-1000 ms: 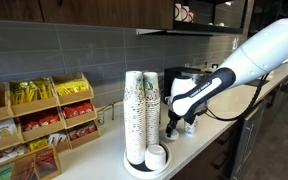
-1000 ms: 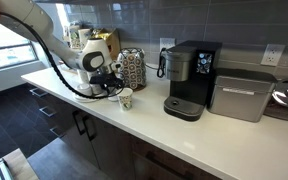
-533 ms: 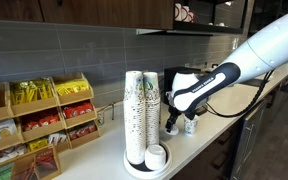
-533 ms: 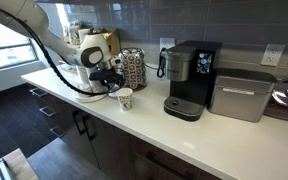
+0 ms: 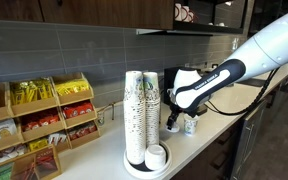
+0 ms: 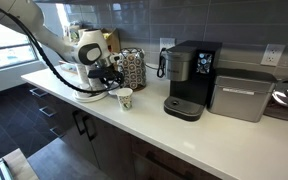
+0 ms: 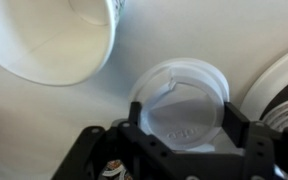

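Lid [image 7: 179,95] held tight in gripper [image 7: 182,128], mid frame. Next, likely: over cup [image 7: 44,40], upper left, press down.

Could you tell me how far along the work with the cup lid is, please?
Done: a paper cup stands alone on the counter. In hand: the end effector appears to clamp a white lid beside it. Left, probably: the cup's mouth is open, the lid not yet on it.
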{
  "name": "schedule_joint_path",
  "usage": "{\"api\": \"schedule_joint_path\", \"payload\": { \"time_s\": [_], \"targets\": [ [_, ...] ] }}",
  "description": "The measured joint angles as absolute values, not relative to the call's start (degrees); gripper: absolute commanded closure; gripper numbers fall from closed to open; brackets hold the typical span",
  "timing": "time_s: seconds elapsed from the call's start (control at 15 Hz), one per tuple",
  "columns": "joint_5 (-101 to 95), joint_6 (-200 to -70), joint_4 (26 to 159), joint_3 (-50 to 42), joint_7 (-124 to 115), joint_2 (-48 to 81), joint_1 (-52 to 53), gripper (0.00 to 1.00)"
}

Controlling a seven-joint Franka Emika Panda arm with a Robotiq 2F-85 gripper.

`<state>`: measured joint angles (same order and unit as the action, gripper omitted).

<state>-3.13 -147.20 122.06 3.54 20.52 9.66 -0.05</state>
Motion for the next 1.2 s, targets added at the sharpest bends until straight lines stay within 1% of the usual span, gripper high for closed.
{"api": "schedule_joint_path", "payload": {
  "time_s": [0.47,1.2],
  "targets": [
    [-3.13,-147.13,122.54,3.41,20.52,8.01,-0.05,0.24],
    [-3.13,-146.15,123.58,3.32,20.52,4.86,-0.05,0.26]
  ]
}}
